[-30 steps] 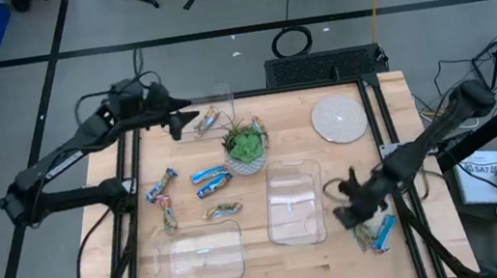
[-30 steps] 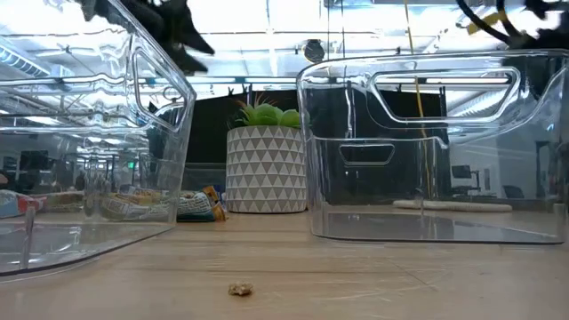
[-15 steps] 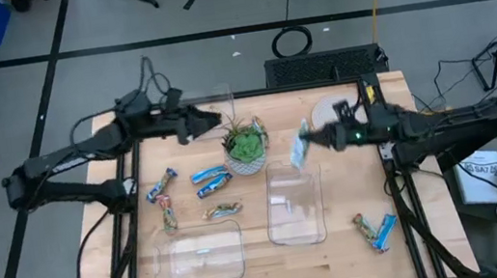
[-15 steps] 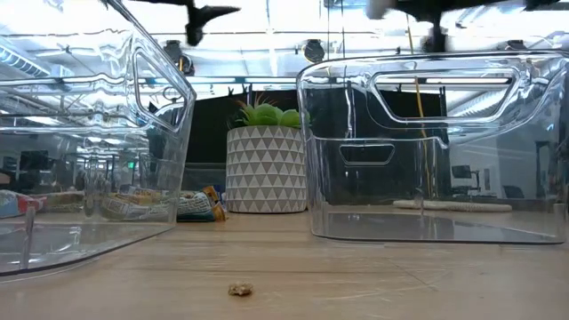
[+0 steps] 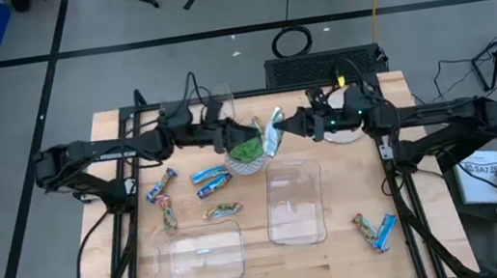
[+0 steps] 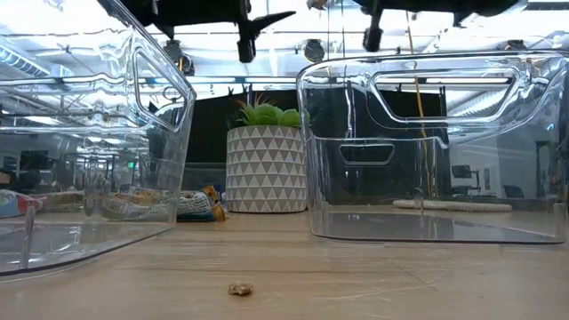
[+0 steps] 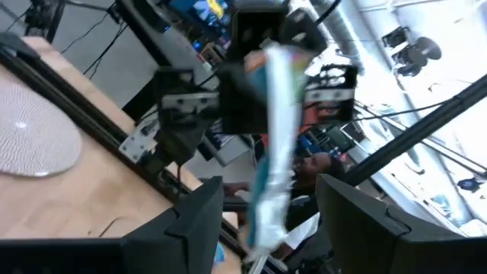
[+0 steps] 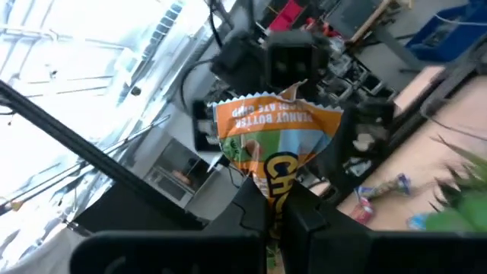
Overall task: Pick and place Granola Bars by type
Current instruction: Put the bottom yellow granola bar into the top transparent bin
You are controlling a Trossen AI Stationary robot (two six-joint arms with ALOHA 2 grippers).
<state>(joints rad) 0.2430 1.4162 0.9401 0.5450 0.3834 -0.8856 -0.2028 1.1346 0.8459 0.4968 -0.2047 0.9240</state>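
Note:
My right gripper (image 5: 284,130) is shut on a tan, orange and green granola bar (image 5: 273,133), high over the potted plant (image 5: 248,155). My left gripper (image 5: 233,136) is open and faces it from the left. In the left wrist view its fingers stand on either side of one end of the bar; I cannot tell whether they touch. Two blue bars (image 5: 210,175) and three multicoloured bars (image 5: 167,212) lie on the table's left half. Two more bars (image 5: 375,230) lie at the near right. My right gripper pinches the bar (image 8: 275,186) partway along its length between its two fingers. The fingers come level from the table's right side. The bar lies crosswise to the fingers and sticks out to either side of the fingertips. It is lifted clear of the table and the plant.
Two clear bins stand near the front: one at the near left (image 5: 200,256), one at the centre (image 5: 295,203). A white round disc (image 5: 339,126) lies at the far right, partly under my right arm. The plant stands right below both grippers.
My right gripper has gone from the bars at the near right up and toward the table's far side and centre, carrying the bar lifted clear. My left gripper has gone toward the table's right, from the far left to above the plant, facing the bar.

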